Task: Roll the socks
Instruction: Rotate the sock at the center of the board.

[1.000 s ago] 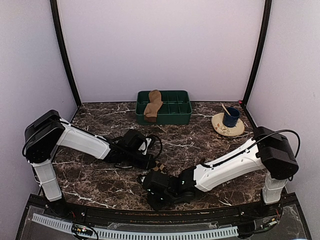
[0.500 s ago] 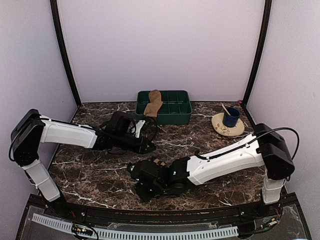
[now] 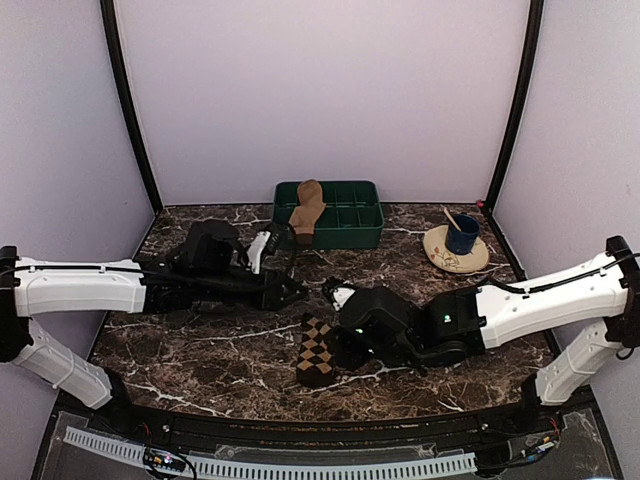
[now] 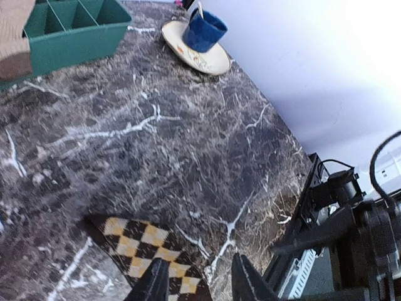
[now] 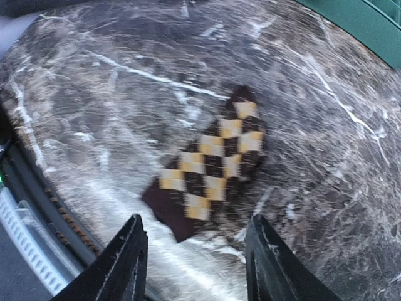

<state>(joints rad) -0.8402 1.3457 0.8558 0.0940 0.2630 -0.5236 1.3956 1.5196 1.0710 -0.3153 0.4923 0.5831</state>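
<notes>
The argyle sock (image 3: 316,352) lies flat and alone on the marble near the front edge, dark brown with tan diamonds. It also shows in the left wrist view as the argyle sock (image 4: 147,248) and in the right wrist view as the argyle sock (image 5: 216,166). The plain tan sock (image 3: 305,210) hangs over the left end of the green tray (image 3: 350,232). My left gripper (image 3: 296,292) hovers open behind and to the left of the argyle sock, holding nothing. My right gripper (image 3: 338,345) is open just right of that sock, also holding nothing.
A blue cup (image 3: 462,235) with a stick in it stands on a cream saucer (image 3: 452,258) at the back right. The table's front edge and a black rail run close below the argyle sock. The right arm stretches across the front right of the table.
Both grippers opened and came off the argyle sock, which now lies uncovered. The left arm drew back to the left and rear; the right arm pulled away to the right.
</notes>
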